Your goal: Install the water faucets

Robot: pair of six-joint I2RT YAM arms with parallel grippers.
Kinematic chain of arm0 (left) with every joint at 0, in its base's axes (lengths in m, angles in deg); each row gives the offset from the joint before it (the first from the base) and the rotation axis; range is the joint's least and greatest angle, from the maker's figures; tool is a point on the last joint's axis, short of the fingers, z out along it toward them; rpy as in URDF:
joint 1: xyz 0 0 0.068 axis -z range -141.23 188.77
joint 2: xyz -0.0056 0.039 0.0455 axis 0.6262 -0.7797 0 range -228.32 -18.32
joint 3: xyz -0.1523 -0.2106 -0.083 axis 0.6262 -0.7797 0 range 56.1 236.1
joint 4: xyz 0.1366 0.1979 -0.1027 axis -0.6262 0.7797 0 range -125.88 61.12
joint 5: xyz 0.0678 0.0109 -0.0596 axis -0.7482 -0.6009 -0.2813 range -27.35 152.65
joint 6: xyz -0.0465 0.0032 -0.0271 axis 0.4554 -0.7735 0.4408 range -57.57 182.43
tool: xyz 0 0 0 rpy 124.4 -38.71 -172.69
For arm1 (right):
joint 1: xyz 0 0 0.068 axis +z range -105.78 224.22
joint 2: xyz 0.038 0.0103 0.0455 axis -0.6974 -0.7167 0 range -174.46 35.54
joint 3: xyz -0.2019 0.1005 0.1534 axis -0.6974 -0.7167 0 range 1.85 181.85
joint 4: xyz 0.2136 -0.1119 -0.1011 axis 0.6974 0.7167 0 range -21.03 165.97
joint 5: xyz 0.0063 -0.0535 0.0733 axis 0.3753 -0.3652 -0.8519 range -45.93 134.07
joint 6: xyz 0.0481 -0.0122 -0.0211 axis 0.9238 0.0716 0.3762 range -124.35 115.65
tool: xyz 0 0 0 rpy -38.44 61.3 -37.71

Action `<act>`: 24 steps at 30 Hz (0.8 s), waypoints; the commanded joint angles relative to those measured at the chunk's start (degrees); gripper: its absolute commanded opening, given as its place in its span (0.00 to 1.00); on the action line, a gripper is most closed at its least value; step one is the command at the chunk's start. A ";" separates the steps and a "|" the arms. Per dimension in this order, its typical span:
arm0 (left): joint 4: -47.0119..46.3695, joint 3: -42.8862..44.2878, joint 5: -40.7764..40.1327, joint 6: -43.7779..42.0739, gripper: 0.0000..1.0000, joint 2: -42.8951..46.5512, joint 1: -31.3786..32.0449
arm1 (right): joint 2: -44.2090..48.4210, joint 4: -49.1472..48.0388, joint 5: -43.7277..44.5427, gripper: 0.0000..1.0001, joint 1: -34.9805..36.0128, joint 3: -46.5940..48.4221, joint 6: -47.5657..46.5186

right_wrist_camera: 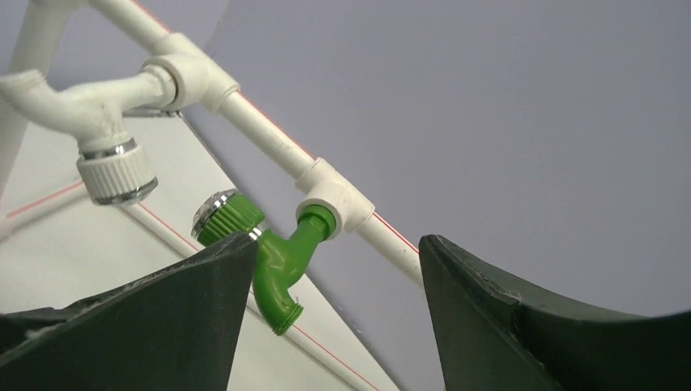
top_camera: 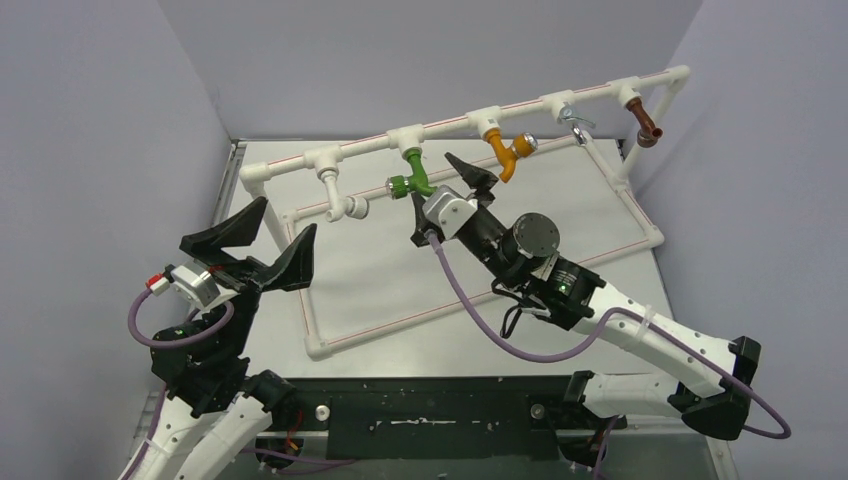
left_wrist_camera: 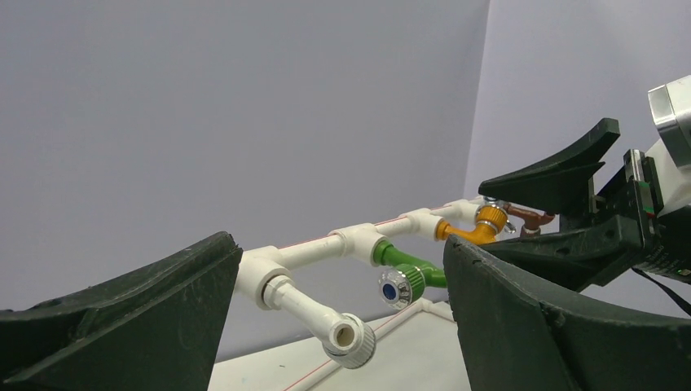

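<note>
Beside the green faucet [top_camera: 415,170], right gripper [top_camera: 436,190] spread; only its wrist view shows spout between fingers [right_wrist_camera: 122,326]; left gripper [top_camera: 288,222] spread.

White tap [top_camera: 350,207], green tap [top_camera: 414,176], orange tap [top_camera: 506,150], silver tap [top_camera: 574,122], brown tap [top_camera: 645,124]. Pipe frame [top_camera: 440,126] white, thin red stripes.

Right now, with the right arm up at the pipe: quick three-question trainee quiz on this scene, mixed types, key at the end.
1. True or false: the left gripper holds a faucet.
2. Which is nearest the right gripper? A white faucet; B green faucet; C brown faucet.
3. Fill in: ___ faucets hang on the pipe frame.
Key: 1 false; 2 B; 3 five.
</note>
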 commanded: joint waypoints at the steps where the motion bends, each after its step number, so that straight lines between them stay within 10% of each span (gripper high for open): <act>1: -1.04 0.69 -0.29 -0.55 0.94 -0.08 0.25 | 0.11 13.82 -6.81 0.76 -0.65 5.58 -11.05; 9: -0.99 0.73 -0.32 -0.56 0.94 -0.08 0.24 | -4.11 20.70 -3.06 0.79 -0.92 7.48 -24.93; 24: -1.06 0.64 -0.32 -0.55 0.94 0.01 0.29 | -12.54 3.42 4.11 0.73 -1.10 4.17 -31.97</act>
